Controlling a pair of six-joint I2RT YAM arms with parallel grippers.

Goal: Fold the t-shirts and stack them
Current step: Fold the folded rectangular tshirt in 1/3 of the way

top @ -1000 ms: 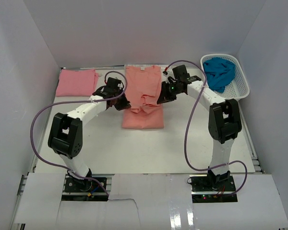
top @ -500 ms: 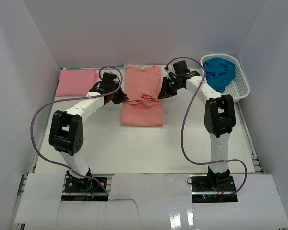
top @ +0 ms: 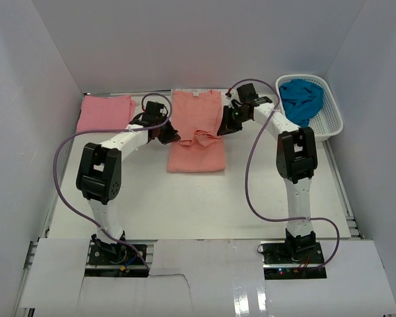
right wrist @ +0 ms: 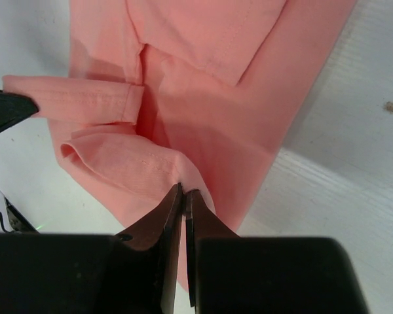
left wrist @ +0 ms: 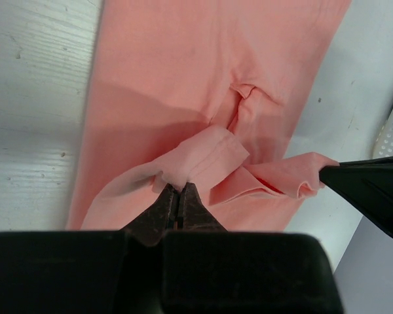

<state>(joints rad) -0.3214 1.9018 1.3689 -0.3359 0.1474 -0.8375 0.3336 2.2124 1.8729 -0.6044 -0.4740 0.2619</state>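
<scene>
The salmon-orange t-shirt lies lengthwise in the middle of the table, its white neck label at the far end. My left gripper is shut on the shirt's bottom hem at the left. My right gripper is shut on the hem at the right. Both hold the hem lifted and folded back over the shirt's middle. The lighter pink t-shirt lies folded at the far left. The teal-blue t-shirt is bunched in the basket.
The white lattice basket stands at the far right corner. White walls close in the table on three sides. The near half of the white table is bare.
Both grippers have carried the shirt's bottom hem away from me, toward the collar. The shirt's visible length has shortened. Both arms have stretched further out.
</scene>
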